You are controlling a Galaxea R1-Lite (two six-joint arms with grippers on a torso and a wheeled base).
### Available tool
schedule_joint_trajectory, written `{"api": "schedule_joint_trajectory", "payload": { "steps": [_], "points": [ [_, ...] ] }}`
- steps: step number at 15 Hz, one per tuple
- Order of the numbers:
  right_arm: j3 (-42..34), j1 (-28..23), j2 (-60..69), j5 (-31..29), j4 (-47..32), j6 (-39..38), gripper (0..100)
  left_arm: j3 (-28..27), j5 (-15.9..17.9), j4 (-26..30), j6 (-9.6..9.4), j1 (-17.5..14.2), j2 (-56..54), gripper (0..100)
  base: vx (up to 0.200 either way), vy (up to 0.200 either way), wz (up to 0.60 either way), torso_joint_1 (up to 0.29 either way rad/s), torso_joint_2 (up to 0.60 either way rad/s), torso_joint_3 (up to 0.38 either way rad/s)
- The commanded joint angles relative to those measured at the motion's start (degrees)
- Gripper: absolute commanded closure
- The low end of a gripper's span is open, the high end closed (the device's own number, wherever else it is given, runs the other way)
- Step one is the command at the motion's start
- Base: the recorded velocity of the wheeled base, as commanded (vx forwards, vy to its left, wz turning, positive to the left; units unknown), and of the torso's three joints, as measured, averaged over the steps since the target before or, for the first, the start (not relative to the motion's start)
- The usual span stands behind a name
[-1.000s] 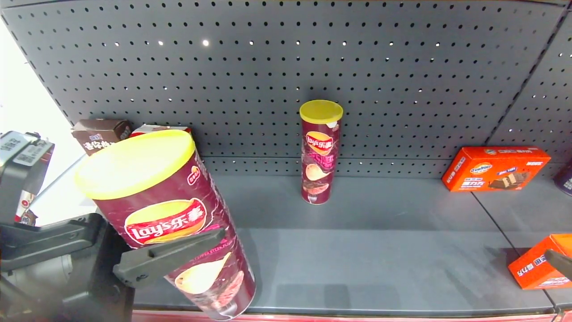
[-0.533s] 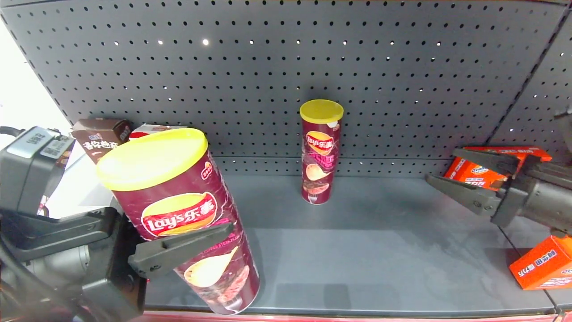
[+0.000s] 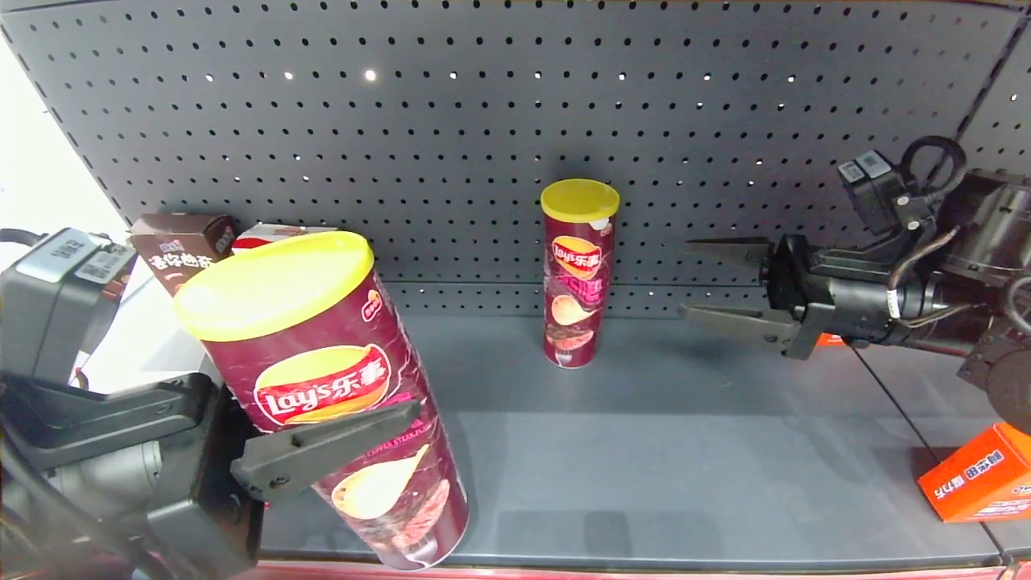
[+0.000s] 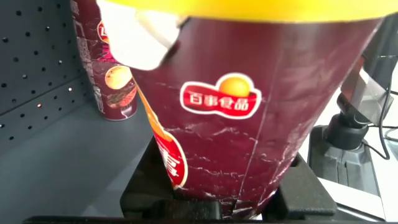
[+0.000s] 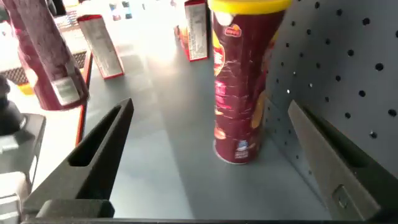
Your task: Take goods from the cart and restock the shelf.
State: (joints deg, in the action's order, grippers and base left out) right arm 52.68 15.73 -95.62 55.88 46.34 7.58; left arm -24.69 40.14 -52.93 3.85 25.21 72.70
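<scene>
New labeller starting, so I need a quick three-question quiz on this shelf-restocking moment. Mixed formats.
1. True or false: the left gripper is shut on a maroon cardboard chip tube with a yellow lid.
2. What stands upright at the back of the grey metal shelf? A) glass bottle B) second maroon chip tube C) white bowl
3. Fill in: the right gripper has its jaws ____.
Key: 1 true; 2 B; 3 open.
</scene>
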Motion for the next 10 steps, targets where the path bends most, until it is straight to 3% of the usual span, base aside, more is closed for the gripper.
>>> {"api": "schedule_joint_trajectory", "payload": {
  "steps": [1,10],
  "points": [
    [4.1,-0.6,-5.2,1.2,0.1,0.5,0,0.0,0.0,-0.1,0.01,0.0,0.1,100,0.0,0.0,0.0,0.0,0.0,0.0],
    [14.1,1.3,-17.0,1.2,0.1,1.8,0,1.1,0.0,-0.1,0.1,-0.3,-0.5,100,0.0,0.0,0.0,0.0,0.0,0.0]
  ]
}}
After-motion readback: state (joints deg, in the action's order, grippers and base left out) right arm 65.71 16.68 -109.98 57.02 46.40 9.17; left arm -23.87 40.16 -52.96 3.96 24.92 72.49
